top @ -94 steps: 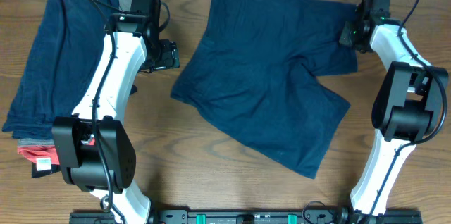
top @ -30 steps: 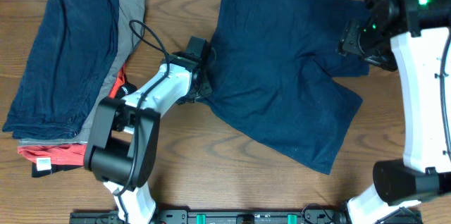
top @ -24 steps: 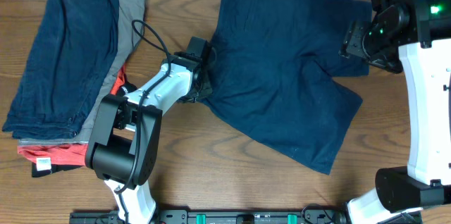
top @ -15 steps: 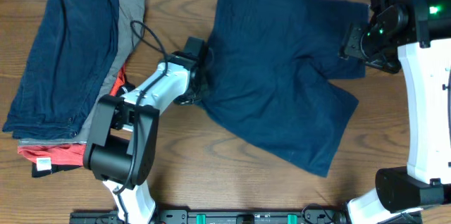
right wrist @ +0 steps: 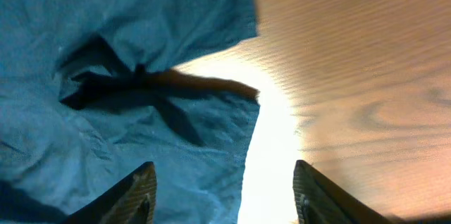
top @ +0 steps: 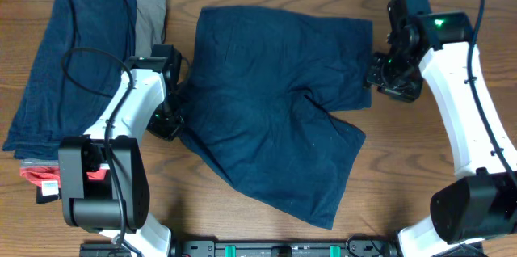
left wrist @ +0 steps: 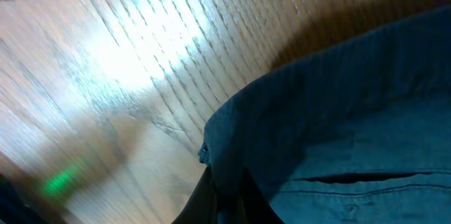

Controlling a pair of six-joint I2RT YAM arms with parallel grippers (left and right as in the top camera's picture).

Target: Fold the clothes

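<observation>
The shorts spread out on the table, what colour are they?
The shorts are plain dark navy, clearest overhead.

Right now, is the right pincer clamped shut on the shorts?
No, the right pincer has its fingers wide apart, with the navy shorts and bare table showing between them.

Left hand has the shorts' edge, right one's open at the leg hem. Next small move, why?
Probably lower the right hand and close it on the leg hem of the shorts. Its fingers stand open with the hem edge between them, and the left hand is shut on the opposite edge, so both arms could then fold.
</observation>
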